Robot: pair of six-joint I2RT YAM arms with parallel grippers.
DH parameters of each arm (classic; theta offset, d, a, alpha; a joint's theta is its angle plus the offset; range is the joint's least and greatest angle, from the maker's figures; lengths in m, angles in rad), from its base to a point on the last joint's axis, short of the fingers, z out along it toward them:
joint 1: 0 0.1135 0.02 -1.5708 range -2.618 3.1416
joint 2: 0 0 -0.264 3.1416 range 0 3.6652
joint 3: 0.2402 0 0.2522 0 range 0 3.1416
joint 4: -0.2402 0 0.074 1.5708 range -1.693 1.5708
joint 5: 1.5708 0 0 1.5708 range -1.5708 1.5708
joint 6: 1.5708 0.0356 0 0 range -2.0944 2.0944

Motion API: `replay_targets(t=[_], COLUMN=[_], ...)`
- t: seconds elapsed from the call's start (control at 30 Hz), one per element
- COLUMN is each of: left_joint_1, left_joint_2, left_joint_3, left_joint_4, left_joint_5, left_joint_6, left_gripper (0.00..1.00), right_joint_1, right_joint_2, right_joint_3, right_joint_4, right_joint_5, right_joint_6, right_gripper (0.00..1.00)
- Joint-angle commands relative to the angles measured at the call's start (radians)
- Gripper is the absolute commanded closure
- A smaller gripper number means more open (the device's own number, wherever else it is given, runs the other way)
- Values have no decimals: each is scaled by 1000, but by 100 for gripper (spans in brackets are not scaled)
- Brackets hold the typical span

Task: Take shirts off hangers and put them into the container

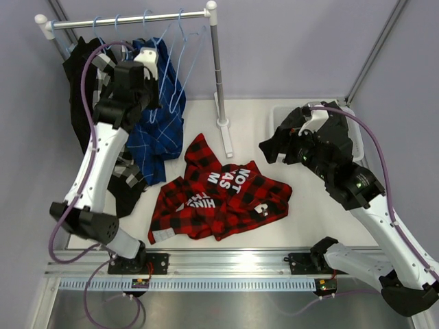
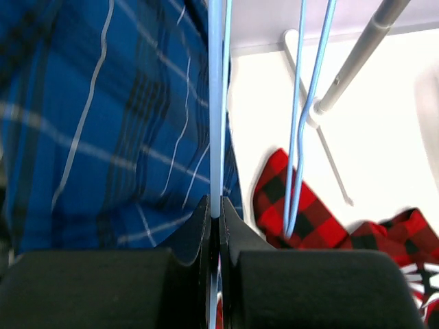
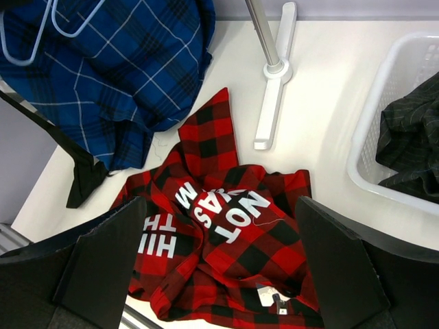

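Scene: bench with a clothes rail at the far left and a white basket at the far right.
Left hand: raised at the rail, jaws pinched narrow on one thin light-blue hanger. The wire runs upright out of the jaws.
Blue shirt: hangs from the rail just beside the held wire, on its left in the left wrist view. It is blue with thin white lines and sags in loose folds toward the bench. Whether it hangs from this very wire cannot be told.
Spare hangers: two more blue wires, bare, hanging further along the rail.
Right hand: jaws spread wide, holding nothing, hovering above the bench.
Red plaid shirt: off its hanger, crumpled on the bench in the middle, with white lettering facing up.
Key relation: the red plaid shirt lies below the right hand, centred between its fingers in the right wrist view. Its long axis runs left to right across the bench, so the right arm is clearly the nearer one. Closing the right jaws while still high above the bench looks like the likely next move.
Basket position: behind the right hand and to its right, well apart from the red plaid shirt — a short carry.
Basket contents: one dark shirt with a fine pale check, bunched inside.
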Motion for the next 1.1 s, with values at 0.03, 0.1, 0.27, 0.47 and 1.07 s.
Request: replay_targets(t=[0.03, 0.1, 0.27, 0.47, 1.07], left_joint_1=[18, 24, 54, 63, 63], left_joint_2=[111, 154, 277, 363, 92], left_joint_3=[185, 262, 375, 396, 185], left_joint_4=[41, 41, 41, 42, 41], left_joint_5=[29, 24, 38, 69, 66], left_joint_6=[30, 32, 58, 70, 43], left_gripper=[100, 100, 100, 100, 27], right_joint_1=[-5, -5, -5, -5, 58], right_joint_2=[-24, -27, -12, 8, 131], right_joint_3=[-22, -38, -43, -43, -107], right_joint_4=[8, 12, 6, 3, 38], right_joint_5=[-18, -29, -39, -29, -92], right_joint_6=[-49, -57, -57, -62, -233], right_gripper=[1, 1, 0, 1, 1])
